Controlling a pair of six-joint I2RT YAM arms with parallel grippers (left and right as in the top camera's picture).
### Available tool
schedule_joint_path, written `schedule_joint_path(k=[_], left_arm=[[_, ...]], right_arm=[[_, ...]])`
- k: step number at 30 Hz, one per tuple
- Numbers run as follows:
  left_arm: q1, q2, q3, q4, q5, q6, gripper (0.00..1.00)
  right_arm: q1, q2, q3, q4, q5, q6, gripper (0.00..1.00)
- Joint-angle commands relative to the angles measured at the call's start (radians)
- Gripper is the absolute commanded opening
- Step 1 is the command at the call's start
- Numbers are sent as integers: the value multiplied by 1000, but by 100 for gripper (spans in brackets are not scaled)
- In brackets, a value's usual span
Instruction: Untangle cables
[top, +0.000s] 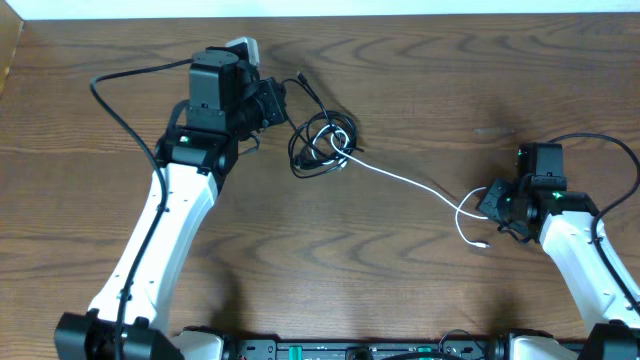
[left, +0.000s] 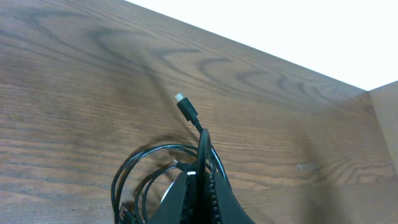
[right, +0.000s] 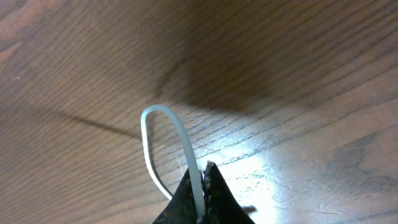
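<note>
The black cable (top: 318, 140) hangs in loose loops above the table's upper middle, its plug end (top: 301, 76) pointing up-left. The white cable (top: 410, 183) runs from inside those loops diagonally right to a small loop with its metal plug (top: 483, 243). My left gripper (top: 282, 103) is shut on the black cable; in the left wrist view the cord (left: 203, 149) passes between the jaws (left: 200, 186) and its plug (left: 185, 106) lies beyond. My right gripper (top: 492, 203) is shut on the white cable, which shows as a loop (right: 163, 143) rising from the jaws (right: 202, 180).
The wooden table (top: 420, 80) ends at a white edge along the top. Thick black wires (top: 130, 75) fixed to the left arm loop at upper left, and another (top: 610, 150) arcs over the right arm. A dark bar (top: 350, 348) runs along the front edge.
</note>
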Motion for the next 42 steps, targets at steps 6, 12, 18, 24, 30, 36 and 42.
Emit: schedule_joint_path(k=[6,12,18,24,30,36,42], left_arm=[[12,-80,0,-6,36,20,8],[12,-113,0,-5,71,19,8],[12,-146,0,-8,89,16,8],[12,-187,0,-13,118,12,8],[12,-224,0,-52,134,11,8],[12,-245,0,-85,179,8,8],[12,-259,0,-106,202,5,8]], right_arm=[[-7,40,-10,14,5,18,1],[-6,71,-10,35,-3,25,1],[-6,98,-10,53,-38,33,1],[-6,106,-10,56,-53,33,1],[-4,106,-10,60,-132,32,1],[-2,106,-10,64,-183,32,1],[23,106,-10,65,-186,32,1]])
